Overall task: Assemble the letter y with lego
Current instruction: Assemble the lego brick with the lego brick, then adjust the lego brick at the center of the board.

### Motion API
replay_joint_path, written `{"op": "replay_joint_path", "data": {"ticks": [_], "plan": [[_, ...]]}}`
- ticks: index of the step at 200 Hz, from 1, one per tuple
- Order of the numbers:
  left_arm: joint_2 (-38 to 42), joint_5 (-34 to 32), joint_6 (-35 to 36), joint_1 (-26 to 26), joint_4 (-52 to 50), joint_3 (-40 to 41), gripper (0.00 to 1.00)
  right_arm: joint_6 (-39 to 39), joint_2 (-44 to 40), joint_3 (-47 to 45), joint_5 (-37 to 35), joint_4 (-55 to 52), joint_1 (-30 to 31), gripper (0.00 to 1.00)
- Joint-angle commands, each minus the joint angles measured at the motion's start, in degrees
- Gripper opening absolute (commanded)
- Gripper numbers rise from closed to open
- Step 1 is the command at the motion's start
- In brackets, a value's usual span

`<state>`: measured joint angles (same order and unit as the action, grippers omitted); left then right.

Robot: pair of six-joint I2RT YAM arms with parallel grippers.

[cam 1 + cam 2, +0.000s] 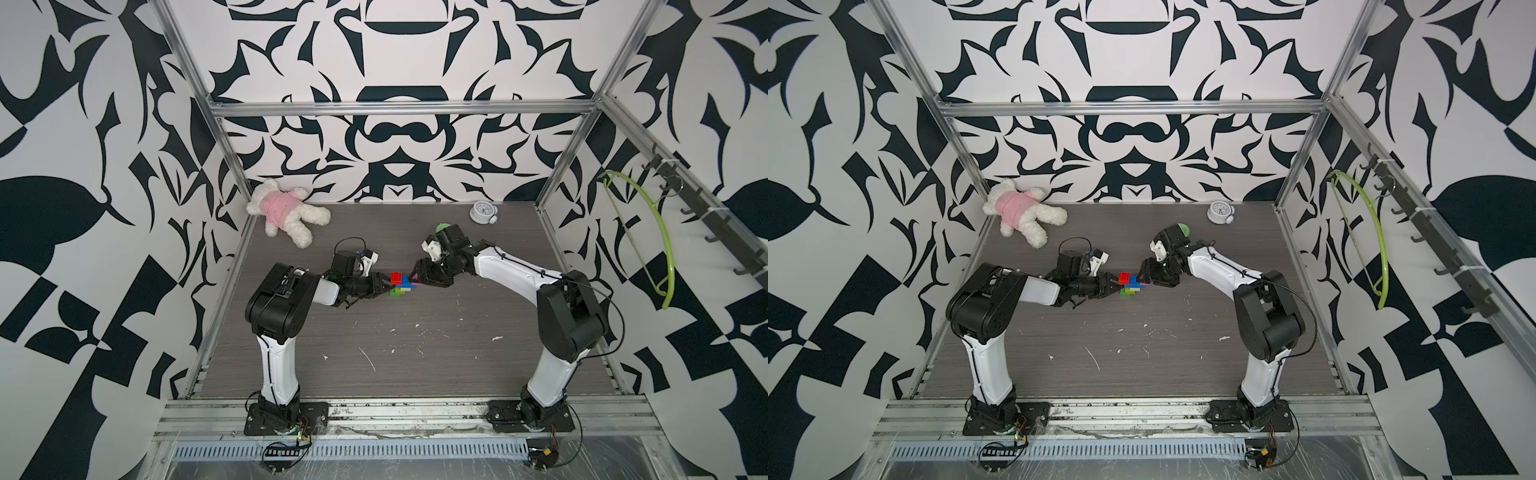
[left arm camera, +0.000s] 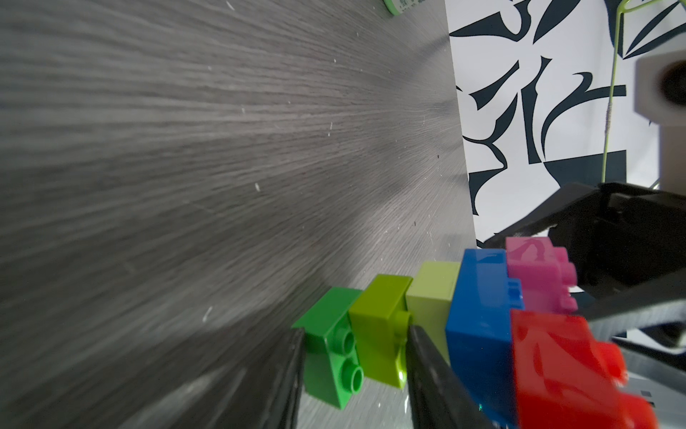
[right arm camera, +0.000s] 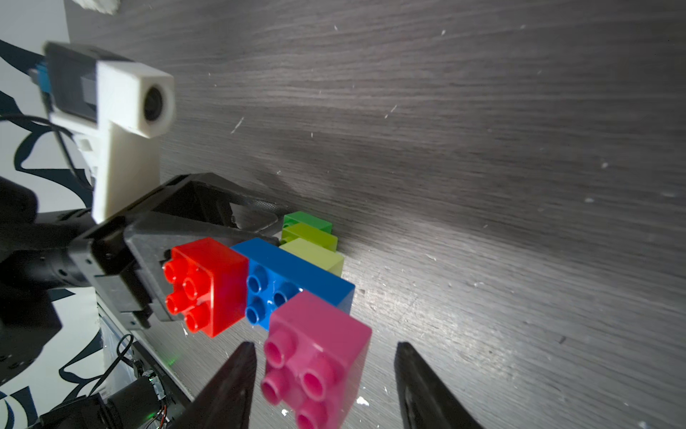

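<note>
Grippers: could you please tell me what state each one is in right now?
Left gripper: closed on the letter y, at its stem.
Right gripper: open, fingers straddling the pink brick.

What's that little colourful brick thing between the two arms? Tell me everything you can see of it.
The letter y is a small figure of glossy, studded plastic bricks: a red prong and a pink prong on a blue crossbar, then a stem of two lime bricks and a green brick. It lies sideways, studs pointing along the grey table, close to it. The left fingers clamp the stem's end; the right fingers straddle the pink prong, not gripping it.
</note>
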<state>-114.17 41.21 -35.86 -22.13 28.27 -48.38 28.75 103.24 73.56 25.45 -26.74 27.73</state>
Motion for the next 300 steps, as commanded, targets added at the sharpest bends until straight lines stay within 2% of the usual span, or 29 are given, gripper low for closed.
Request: {"op": "replay_joint_path", "data": {"ticks": [1,95,300], "plan": [[-7.7,-17.2,1.5,0.9,-22.2,4.8,0.46,-0.1,-0.6,2.8,0.0,-0.8,0.6,0.63],[-7.8,-17.1,1.5,0.9,-22.2,4.8,0.46,-0.5,2.1,5.1,-0.6,-1.9,1.6,0.58],[-7.8,-17.0,1.5,0.9,-22.2,4.8,0.46,-1.7,6.5,6.7,-3.5,-5.0,2.6,0.53]]}}
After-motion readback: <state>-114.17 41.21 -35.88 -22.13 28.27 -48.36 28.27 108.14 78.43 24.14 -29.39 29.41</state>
